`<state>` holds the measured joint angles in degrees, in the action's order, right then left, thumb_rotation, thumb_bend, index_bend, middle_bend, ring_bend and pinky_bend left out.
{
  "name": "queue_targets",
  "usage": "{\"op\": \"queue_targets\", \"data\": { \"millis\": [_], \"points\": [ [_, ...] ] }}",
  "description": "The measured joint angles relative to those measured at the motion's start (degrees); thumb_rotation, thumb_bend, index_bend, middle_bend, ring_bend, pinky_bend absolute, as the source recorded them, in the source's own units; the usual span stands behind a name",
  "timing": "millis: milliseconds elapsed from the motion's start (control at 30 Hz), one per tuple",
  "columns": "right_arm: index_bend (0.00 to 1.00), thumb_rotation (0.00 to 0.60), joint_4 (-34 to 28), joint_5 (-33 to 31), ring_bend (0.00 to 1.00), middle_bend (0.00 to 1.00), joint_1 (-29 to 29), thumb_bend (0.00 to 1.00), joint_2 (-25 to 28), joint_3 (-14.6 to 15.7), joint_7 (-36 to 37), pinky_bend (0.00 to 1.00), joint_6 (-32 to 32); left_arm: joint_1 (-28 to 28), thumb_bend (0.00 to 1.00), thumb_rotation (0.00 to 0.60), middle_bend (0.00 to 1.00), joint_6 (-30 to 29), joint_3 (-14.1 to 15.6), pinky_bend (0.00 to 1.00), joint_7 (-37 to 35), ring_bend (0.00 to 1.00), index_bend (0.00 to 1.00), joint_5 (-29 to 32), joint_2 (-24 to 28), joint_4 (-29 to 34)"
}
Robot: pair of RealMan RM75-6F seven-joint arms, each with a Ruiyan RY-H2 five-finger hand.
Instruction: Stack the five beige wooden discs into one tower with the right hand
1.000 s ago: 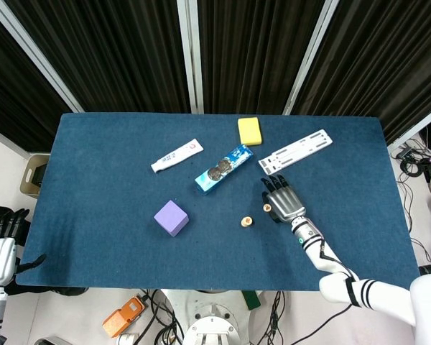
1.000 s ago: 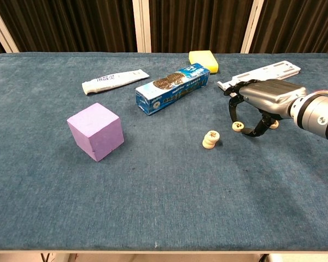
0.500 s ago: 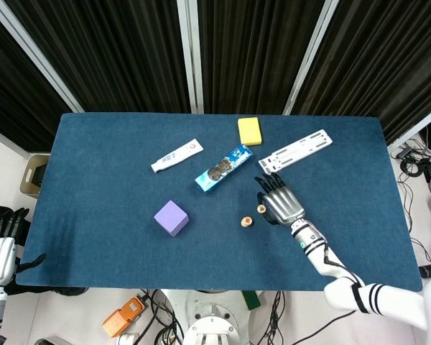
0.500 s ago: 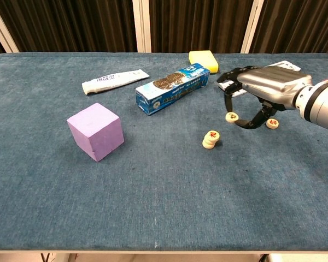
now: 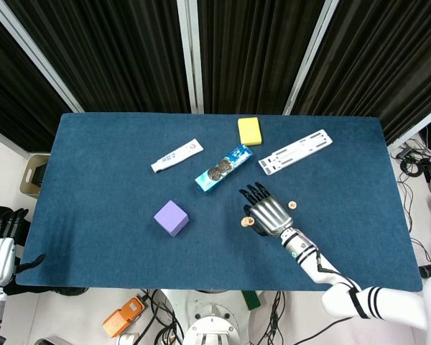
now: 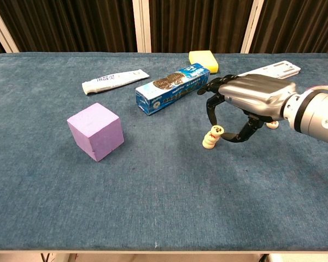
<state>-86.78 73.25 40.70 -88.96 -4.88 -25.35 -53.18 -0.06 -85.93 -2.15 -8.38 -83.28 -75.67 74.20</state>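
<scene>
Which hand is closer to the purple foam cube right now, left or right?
Right. The right hand hovers over the disc stack, to the right of the purple foam cube. The left hand hangs off the table's left edge, farther away.

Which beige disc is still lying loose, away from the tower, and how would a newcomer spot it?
Start at the white perforated strip near the blue table's far right. Come toward the robot, just past the right hand: the lone disc lies flat there on the cloth. Unlike the stack, it sits alone, on the hand's other side.

Silver-backed robot hand (image 6: 246,101), black fingers (image 6: 211,103), white forearm.
</scene>
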Motion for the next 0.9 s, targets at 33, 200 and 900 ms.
{"op": "queue_targets", "data": {
  "millis": [33, 200, 900],
  "points": [
    [0.53, 0.6, 0.0, -0.1, 0.04, 0.14, 0.1, 0.5, -0.1, -0.1, -0.1, 0.08, 0.0, 0.0, 0.05, 0.6, 0.08, 0.0, 0.0, 0.0, 0.0, 0.02, 0.09, 0.0, 0.0, -0.1],
    [0.53, 0.6, 0.3, -0.6, 0.04, 0.14, 0.3, 0.5, -0.3, -0.2, -0.7, 0.08, 0.1, 0.1, 0.05, 0.6, 0.08, 0.2, 0.0, 0.0, -0.3, 0.02, 0.09, 0.2, -0.2, -0.4],
    [0.47, 0.6, 0.5, 0.0, 0.04, 0.14, 0.4, 0.5, -0.6, 0.2, -0.1, 0.08, -0.8, 0.0, 0.05, 0.6, 0.08, 0.6, 0.0, 0.0, -0.9, 0.02, 0.09, 0.4, -0.6, -1.3]
  ]
}}
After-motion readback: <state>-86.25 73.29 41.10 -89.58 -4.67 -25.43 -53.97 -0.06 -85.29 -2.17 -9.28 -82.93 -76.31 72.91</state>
